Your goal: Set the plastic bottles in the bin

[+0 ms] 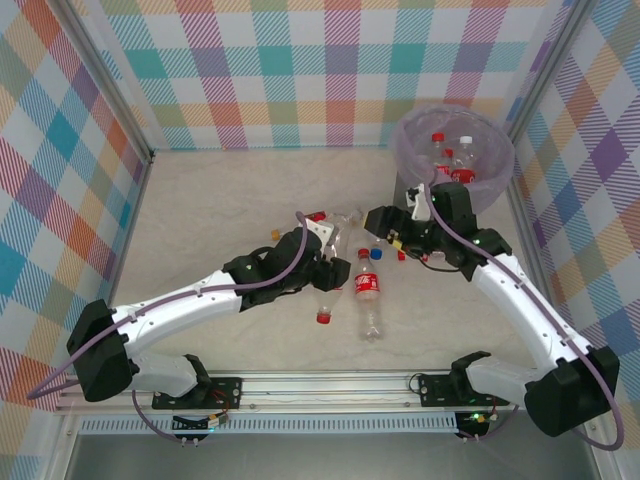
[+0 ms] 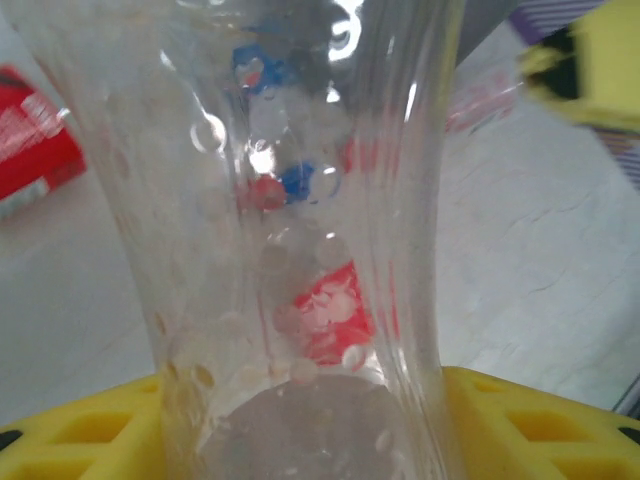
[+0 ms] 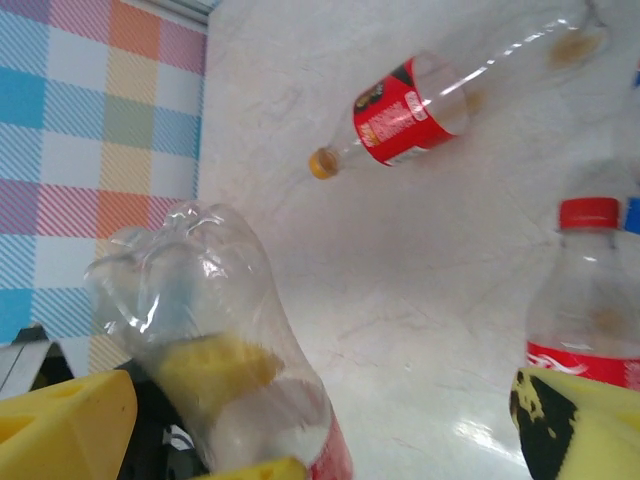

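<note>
My left gripper [image 1: 322, 262] is shut on a clear plastic bottle [image 1: 345, 228], whose red cap [image 1: 323, 318] points toward the arm bases. In the left wrist view its waist [image 2: 300, 250] sits tight between the yellow fingers [image 2: 90, 430]. My right gripper [image 1: 383, 228] is open just right of that bottle's base. In the right wrist view the held bottle [image 3: 220, 340] stands close to the right gripper's left finger [image 3: 60, 420]. The grey bin [image 1: 500, 175], lined in lilac, stands at the back right with several bottles [image 1: 450, 150] inside.
A red-labelled bottle [image 1: 368, 290] lies on the table between the arms, seen too as the red-capped bottle [image 3: 590, 290]. Another bottle with an orange cap [image 3: 410, 110] lies farther left. Bottles with blue and red caps [image 1: 377, 253] lie near the right gripper. Checked walls enclose the table.
</note>
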Action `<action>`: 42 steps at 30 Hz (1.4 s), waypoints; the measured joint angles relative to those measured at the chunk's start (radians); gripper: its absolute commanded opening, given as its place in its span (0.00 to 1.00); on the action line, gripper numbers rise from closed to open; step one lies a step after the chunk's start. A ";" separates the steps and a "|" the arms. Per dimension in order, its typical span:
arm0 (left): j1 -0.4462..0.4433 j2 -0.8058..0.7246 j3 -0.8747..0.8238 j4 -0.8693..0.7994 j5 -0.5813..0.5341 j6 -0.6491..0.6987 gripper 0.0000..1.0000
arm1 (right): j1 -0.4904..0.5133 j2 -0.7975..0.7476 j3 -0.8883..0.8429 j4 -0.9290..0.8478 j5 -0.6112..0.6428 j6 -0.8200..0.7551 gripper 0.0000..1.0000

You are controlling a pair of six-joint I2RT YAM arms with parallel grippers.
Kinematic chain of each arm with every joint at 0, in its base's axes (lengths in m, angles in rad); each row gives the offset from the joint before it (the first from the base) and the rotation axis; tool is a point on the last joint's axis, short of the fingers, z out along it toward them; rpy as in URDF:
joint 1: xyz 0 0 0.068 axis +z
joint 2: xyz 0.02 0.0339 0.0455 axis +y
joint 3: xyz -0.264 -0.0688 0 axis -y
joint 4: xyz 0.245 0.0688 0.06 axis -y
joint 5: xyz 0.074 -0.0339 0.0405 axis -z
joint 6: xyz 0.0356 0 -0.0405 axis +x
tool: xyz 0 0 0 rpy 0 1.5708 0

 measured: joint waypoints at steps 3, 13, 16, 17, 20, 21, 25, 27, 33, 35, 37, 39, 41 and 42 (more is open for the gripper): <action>0.002 0.011 0.000 0.048 0.043 0.031 0.59 | 0.013 0.045 -0.002 0.088 -0.043 0.032 0.95; 0.016 0.058 0.000 0.119 0.115 0.038 0.59 | 0.019 0.114 -0.002 0.203 -0.115 0.048 0.89; 0.018 0.060 0.000 0.126 0.139 0.035 0.59 | 0.021 0.132 -0.002 0.226 -0.126 0.058 0.87; 0.017 0.060 0.000 0.131 0.148 0.035 0.59 | 0.021 0.139 -0.002 0.230 -0.130 0.060 0.87; 0.016 0.064 0.000 0.142 0.171 0.030 0.60 | 0.021 0.159 -0.002 0.249 -0.146 0.063 0.85; 0.016 0.065 0.000 0.145 0.177 0.027 0.60 | 0.021 0.166 -0.002 0.256 -0.151 0.065 0.81; 0.023 0.080 0.000 0.153 0.187 0.016 0.63 | 0.021 0.193 0.022 0.240 -0.151 0.053 0.69; 0.027 0.083 0.000 0.159 0.186 0.010 0.72 | 0.021 0.196 0.051 0.198 -0.133 0.034 0.65; 0.046 0.083 0.005 0.179 0.170 -0.010 1.00 | 0.018 0.196 0.159 0.058 -0.040 -0.036 0.58; 0.052 0.081 0.014 0.172 0.160 -0.007 1.00 | 0.008 0.196 0.196 0.006 -0.006 -0.062 0.57; 0.053 0.063 0.021 0.161 0.153 -0.007 1.00 | -0.010 0.196 0.253 -0.053 0.035 -0.098 0.56; 0.053 0.022 0.021 0.135 0.142 -0.008 1.00 | -0.038 0.198 0.333 -0.112 0.069 -0.138 0.54; 0.053 -0.027 0.021 0.115 0.129 -0.016 1.00 | -0.074 0.204 0.436 -0.153 0.101 -0.180 0.54; 0.053 -0.053 0.018 0.111 0.122 -0.026 1.00 | -0.095 0.210 0.501 -0.168 0.121 -0.204 0.54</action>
